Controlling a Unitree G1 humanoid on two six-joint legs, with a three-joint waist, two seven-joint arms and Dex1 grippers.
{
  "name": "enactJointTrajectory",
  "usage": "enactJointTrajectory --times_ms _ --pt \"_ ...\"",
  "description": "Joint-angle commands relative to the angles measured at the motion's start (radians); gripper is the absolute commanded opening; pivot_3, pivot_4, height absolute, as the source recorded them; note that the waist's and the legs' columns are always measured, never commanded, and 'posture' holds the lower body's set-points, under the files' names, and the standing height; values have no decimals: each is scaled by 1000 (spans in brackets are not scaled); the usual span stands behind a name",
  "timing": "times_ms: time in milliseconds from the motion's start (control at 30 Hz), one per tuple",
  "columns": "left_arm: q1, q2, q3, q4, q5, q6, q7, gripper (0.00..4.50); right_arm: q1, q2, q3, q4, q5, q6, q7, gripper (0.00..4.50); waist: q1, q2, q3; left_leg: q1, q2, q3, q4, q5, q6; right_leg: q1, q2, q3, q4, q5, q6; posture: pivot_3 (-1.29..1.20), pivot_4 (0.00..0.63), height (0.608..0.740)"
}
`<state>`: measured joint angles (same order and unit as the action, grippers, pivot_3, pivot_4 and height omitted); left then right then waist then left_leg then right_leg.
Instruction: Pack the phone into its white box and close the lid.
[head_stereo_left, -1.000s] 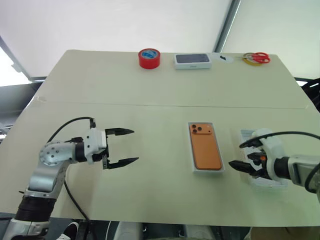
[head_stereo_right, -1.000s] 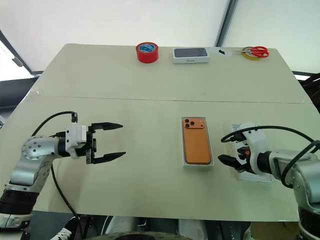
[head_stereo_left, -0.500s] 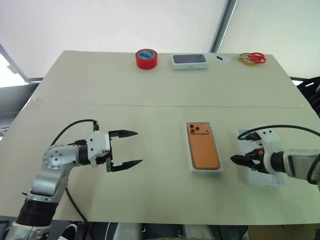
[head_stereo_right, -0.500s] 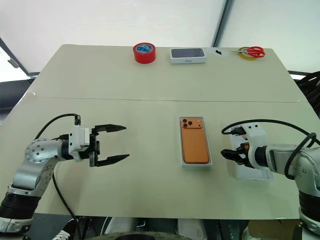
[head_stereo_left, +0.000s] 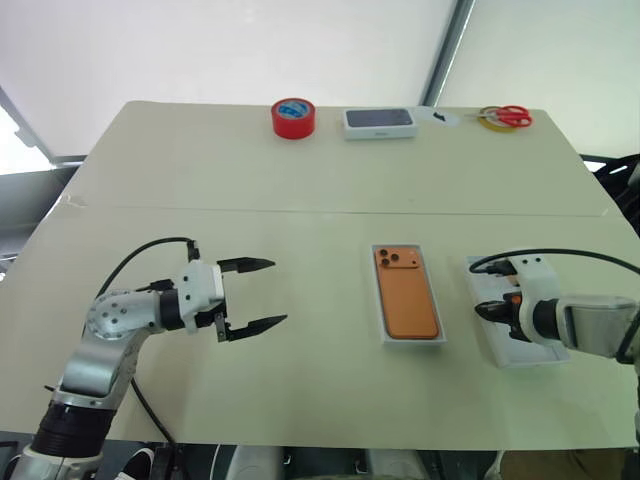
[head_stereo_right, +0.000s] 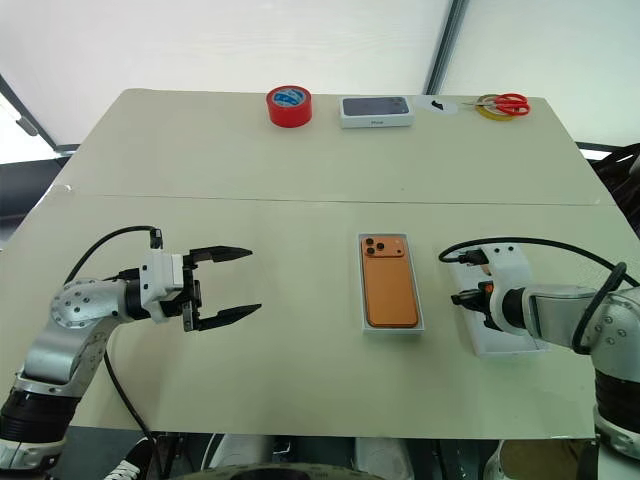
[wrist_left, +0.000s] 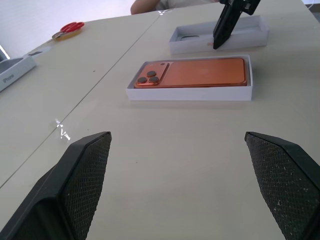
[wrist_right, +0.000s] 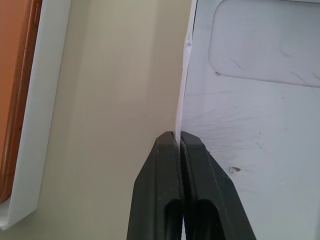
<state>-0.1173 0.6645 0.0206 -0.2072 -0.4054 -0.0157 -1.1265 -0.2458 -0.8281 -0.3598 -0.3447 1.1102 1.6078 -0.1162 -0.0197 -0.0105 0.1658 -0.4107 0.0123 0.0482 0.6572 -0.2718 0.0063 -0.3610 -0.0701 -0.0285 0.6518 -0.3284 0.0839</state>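
1. the phone (head_stereo_left: 406, 306) lies camera-side up inside the white box (head_stereo_left: 379, 300), near the middle of the table (head_stereo_left: 300, 200), its lens cluster at the far end.
2. the lid (head_stereo_left: 515, 352) lies open side up on the table to the right of the white box, apart from it, with a strip of bare table between the two.
3. the right gripper (head_stereo_left: 489, 311) sits at the lid's left long wall, the side facing the white box. in the right wrist view its two black fingers (wrist_right: 165, 190) are pressed together with the thin white wall of the lid pinched between them.
4. the left gripper (head_stereo_left: 262, 294) hangs above the table on the left side, well apart from the white box. its fingers are spread wide and hold nothing, with the tips pointing toward the phone.
5. in the left wrist view the white box with the phone lies ahead between the spread fingertips (wrist_left: 85, 165), and the lid lies beyond it with the right gripper at its wall.
6. along the far edge of the table: a red tape roll (head_stereo_left: 294, 117), a closed white box with dark top (head_stereo_left: 380, 122), and red-handled scissors (head_stereo_left: 505, 117) lying on a yellow tape ring. none is close to either gripper.
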Motion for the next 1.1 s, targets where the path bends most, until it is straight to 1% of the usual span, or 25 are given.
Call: enactJointTrajectory --times_ms 33,67,100,200,300,333,400,467,500,600,667,700,800,833,933,1000,1100 --pt "-24 7 5 -6 -33 38 -7 3970 -36 29 15 32 103 7 -93 0 0 0 0 0 0 0 0 0 0 0 0 0 0 0 0 0 150 740" --pt "-27 11 4 -7 -46 54 -18 3687 -50 36 14 36 126 7 -115 0 -1 0 0 0 0 0 0 0 0 0 0 0 0 0 0 0 150 740" --pt "-28 11 6 -7 -50 61 -20 3165 -63 37 18 34 137 7 -132 0 -1 0 0 0 0 0 0 0 0 0 0 0 0 0 0 0 150 740" --pt "-34 3 9 -8 -61 93 -13 1733 -165 78 13 3 80 6 -109 0 -2 2 1 -1 0 1 0 0 0 -2 1 1 0 0 0 0 150 740" --pt "-36 -10 8 -7 -47 84 4 289 -219 58 75 -57 -8 -115 -31 0 7 2 1 -4 0 1 0 0 0 -5 2 1 1 0 0 0 150 740" --pt "-36 -16 9 -7 -47 82 11 138 -231 65 93 -76 -39 -169 -3 0 9 3 1 -5 0 1 0 0 0 -6 2 1 1 0 0 0 150 740" --pt "-38 -30 6 -10 -43 77 28 138 -249 129 87 -77 -40 -248 48 0 9 3 1 -11 0 1 2 0 0 -12 2 1 2 0 1 0 150 740" --pt "-48 -70 -7 -23 -23 81 84 138 -254 273 63 -59 24 -332 68 0 8 2 1 -15 1 0 5 0 1 -14 2 1 3 0 1 0 150 740" --pt "-51 -82 -11 -29 -19 85 105 138 -256 323 57 -56 42 -364 72 0 4 1 1 -15 1 0 5 0 1 -13 2 1 3 0 1 0 150 740" --pt "-41 -120 -20 -51 -5 89 151 138 -275 469 36 -27 134 -407 54 0 2 2 1 -14 2 1 6 0 1 -14 4 1 7 1 1 0 150 740" --pt "-31 -140 -27 -59 -2 95 179 138 -296 530 42 -20 192 -436 53 0 3 2 1 -14 2 0 6 0 1 -15 4 1 9 1 1 0 150 740" --pt "-28 -147 -29 -64 -2 97 189 138 -302 558 40 -5 265 -448 20 0 5 2 1 -15 2 0 7 0 1 -15 4 1 11 1 1 0 150 740" --pt "-24 -161 -38 -84 4 109 221 138 -267 580 67 25 480 -461 -79 0 9 2 1 -14 2 0 7 0 1 -14 4 1 11 1 1 0 150 740" --pt "-27 -165 -39 -90 -2 120 229 138 -229 561 105 22 590 -472 -117 0 10 2 1 -14 2 0 7 0 1 -14 4 1 11 1 1 0 150 740" --pt "-33 -176 -39 -104 -21 150 249 138 -135 507 198 -21 790 -519 -205 0 7 2 1 -14 2 0 8 0 1 -14 3 1 11 1 1 0 150 740" --pt "-31 -180 -42 -111 -23 159 253 138 -97 492 239 -32 851 -557 -224 0 4 2 1 -14 2 0 8 0 1 -14 3 1 10 1 1 0 150 740" --pt "-32 -194 -49 -118 -22 169 267 138 -59 496 271 -42 862 -578 -183 0 0 2 1 -14 2 1 8 0 1 -15 4 2 10 1 1 0 150 740"
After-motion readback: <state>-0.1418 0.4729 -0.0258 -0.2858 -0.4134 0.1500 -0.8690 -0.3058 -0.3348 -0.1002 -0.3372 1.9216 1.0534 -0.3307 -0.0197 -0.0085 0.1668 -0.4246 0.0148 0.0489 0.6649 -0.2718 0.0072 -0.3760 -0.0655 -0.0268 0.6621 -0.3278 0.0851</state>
